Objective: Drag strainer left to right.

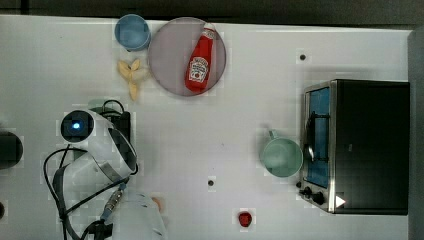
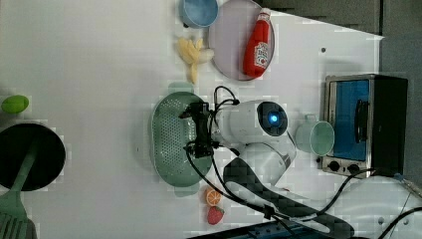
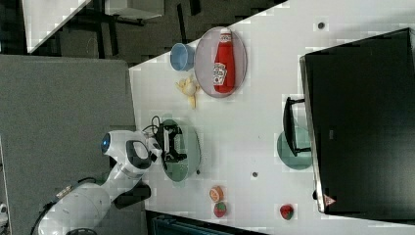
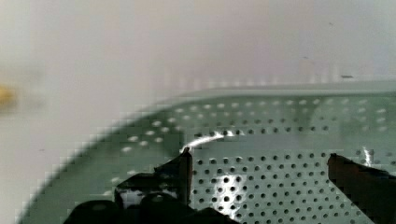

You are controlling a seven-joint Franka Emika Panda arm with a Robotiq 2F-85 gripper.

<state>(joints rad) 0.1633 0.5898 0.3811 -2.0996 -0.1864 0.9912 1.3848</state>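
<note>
The strainer [image 2: 171,142] is a pale mint-green oval colander lying on the white table, toward the left view's left of the arm. In the right view the strainer [image 3: 188,149] sits just beside the arm's white wrist. My gripper [image 2: 195,130] hangs over the strainer's inner side, near its rim. In the wrist view the strainer's perforated bottom [image 4: 271,191] lies close below. The gripper [image 4: 259,163] is open, its two black fingertips [image 4: 184,170] spread wide inside the bowl with nothing held between them.
A mint-green mug [image 1: 282,156] stands against a toaster oven [image 1: 360,145]. A grey plate [image 1: 167,60] holds a ketchup bottle [image 1: 200,62], beside a blue cup [image 1: 132,32] and yellow pieces [image 1: 131,75]. A strawberry [image 1: 244,218], an orange half [image 2: 213,196] and a black pan [image 2: 30,157] lie nearby.
</note>
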